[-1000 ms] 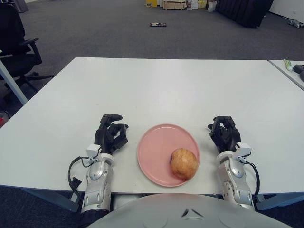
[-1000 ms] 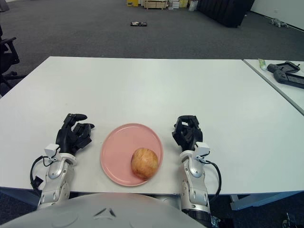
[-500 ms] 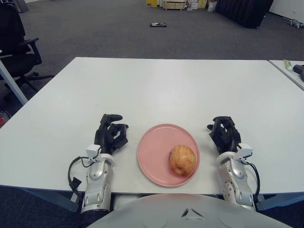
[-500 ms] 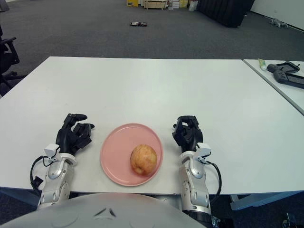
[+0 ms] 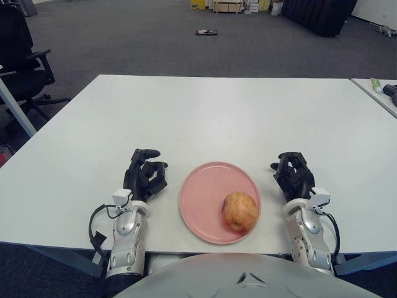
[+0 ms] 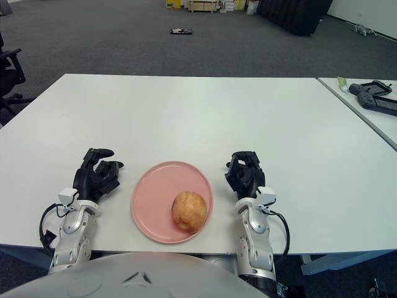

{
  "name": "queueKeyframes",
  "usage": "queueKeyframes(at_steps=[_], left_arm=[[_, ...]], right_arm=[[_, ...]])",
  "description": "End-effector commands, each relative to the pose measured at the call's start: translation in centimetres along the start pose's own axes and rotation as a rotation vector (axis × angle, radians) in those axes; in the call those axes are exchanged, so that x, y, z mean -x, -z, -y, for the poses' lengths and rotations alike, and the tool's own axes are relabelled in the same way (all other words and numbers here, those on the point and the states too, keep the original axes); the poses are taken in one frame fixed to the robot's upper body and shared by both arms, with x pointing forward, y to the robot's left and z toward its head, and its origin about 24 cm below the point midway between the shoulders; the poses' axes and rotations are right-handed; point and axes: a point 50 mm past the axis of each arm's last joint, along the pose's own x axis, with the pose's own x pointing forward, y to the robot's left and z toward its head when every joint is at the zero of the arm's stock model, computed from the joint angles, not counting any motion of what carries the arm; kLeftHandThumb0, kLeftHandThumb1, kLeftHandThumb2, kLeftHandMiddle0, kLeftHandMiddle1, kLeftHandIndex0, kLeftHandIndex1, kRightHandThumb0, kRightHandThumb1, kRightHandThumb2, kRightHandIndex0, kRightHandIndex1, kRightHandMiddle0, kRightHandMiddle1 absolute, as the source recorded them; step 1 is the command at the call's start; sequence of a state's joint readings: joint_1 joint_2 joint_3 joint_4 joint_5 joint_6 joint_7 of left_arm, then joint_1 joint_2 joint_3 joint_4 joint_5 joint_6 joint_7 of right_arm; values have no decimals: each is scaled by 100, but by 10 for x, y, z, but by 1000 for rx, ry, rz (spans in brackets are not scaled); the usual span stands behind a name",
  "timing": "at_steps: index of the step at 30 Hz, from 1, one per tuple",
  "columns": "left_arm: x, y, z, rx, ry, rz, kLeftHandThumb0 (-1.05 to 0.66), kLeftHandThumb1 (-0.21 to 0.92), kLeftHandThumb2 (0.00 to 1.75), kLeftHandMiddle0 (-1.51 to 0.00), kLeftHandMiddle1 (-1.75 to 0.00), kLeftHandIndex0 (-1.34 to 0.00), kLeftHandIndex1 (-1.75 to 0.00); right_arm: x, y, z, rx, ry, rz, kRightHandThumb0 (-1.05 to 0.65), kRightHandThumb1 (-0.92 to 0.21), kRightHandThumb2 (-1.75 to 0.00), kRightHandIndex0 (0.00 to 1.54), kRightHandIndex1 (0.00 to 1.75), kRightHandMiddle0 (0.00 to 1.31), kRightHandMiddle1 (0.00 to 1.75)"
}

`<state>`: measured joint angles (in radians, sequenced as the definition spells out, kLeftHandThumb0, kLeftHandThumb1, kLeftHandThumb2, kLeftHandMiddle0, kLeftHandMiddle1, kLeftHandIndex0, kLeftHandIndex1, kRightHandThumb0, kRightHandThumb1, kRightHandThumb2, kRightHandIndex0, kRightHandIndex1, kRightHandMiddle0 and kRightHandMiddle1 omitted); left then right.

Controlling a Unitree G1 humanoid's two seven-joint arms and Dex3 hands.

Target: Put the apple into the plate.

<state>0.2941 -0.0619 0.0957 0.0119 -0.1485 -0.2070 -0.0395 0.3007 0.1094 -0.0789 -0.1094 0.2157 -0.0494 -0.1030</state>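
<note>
The left hand (image 5: 144,174) shows low on the left, its black fingers (image 5: 147,167) curled in and holding nothing. The right hand (image 5: 293,176) shows low on the right, curled the same way. Both silver wrists point forward.

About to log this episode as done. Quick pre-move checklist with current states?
1. Apple inside the pink plate: ok, near its right rim.
2. Apple free of both hands: ok, nothing touches it.
3. Left hand clear of plate: ok, it shows left of the plate, holding nothing.
4. Right hand clear of plate: ok, it shows right of the plate, holding nothing.
5. Apple settled, not rolling: not confirmed, it has shifted a little on the plate.
6. Plate fully on the white table: ok, close to the near edge.
</note>
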Motion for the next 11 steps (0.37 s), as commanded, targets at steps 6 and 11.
queueKeyframes(at_steps=[6,11], left_arm=[[0,5,-1,-1,-1,-33,0,56,95,-49,-149,-34,-175],[0,5,-1,-2,-1,-33,0,57,94,-49,-149,-33,-175]], right_arm=[[2,4,1,-9,8,-25,-39,-66,-88,69,175,35,175],[3,4,1,-5,10,-19,-39,-66,-89,69,175,35,175]])
